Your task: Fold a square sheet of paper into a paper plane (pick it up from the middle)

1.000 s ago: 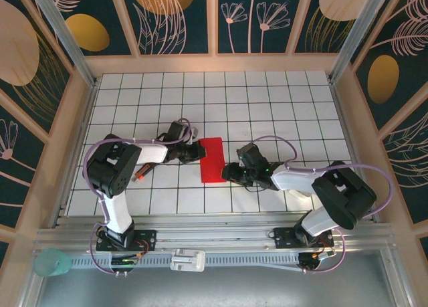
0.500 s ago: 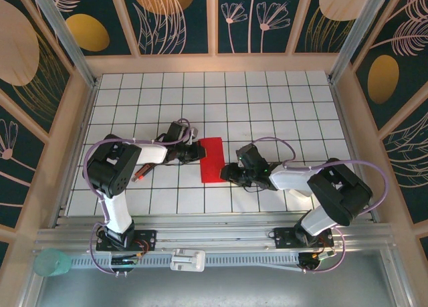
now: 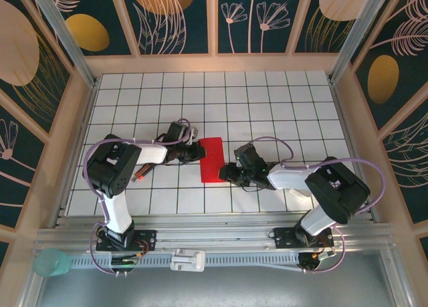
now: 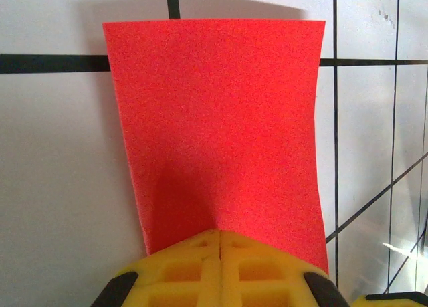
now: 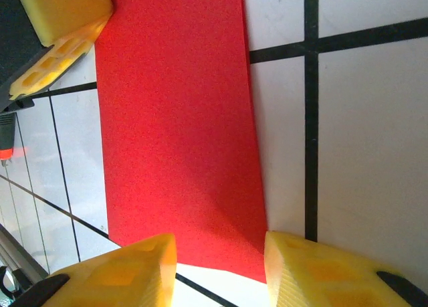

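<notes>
The square sheet of paper (image 3: 212, 159) lies on the gridded table as a tall red rectangle about one tile wide. No paper plane is in view. My left gripper (image 3: 196, 150) is shut on the sheet's left edge; in the left wrist view its yellow fingertips (image 4: 200, 247) meet over the red paper (image 4: 214, 120). My right gripper (image 3: 225, 174) stands open at the sheet's lower right edge. In the right wrist view its fingers (image 5: 314, 267) straddle the near end of the paper (image 5: 174, 120), and the left gripper's yellow fingers (image 5: 60, 19) show at the far end.
The white gridded table (image 3: 267, 106) is fenced by wooden walls at the back and both sides. A metal rail (image 3: 214, 243) with both arm bases runs along the near edge. A teal cup (image 3: 52, 262) sits off the table at the bottom left.
The right arm has crept a little to the left toward the paper, and its jaws have narrowed very slightly. The left gripper and the paper have not moved.
</notes>
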You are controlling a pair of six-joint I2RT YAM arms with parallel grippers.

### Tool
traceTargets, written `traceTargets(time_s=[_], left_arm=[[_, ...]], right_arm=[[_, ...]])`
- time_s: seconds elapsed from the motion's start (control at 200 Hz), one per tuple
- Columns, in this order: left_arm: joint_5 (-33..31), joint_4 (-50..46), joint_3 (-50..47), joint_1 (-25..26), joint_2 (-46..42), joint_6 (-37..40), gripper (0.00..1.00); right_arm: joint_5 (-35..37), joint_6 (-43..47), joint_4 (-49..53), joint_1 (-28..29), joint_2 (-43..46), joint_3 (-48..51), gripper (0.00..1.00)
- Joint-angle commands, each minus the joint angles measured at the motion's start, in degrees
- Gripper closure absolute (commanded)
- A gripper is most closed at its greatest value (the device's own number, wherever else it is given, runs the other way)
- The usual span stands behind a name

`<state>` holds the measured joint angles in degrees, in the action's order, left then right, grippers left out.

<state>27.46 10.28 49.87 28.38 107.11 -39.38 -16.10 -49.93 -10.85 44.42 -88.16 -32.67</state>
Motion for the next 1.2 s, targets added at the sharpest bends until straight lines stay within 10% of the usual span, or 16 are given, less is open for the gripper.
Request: traceTargets(time_s=[0.0,1.196], left_arm=[[-0.5,-2.0,-1.2,-0.3,1.3,1.4,1.00],[-1.2,-3.2,-1.2,-0.3,0.9,2.4,1.00]], right_arm=[[-0.4,-0.9,-1.4,1.0,-1.1,-1.1,0.61],[2.7,-0.7,-1.3,2.9,-2.5,-3.1,0.58]])
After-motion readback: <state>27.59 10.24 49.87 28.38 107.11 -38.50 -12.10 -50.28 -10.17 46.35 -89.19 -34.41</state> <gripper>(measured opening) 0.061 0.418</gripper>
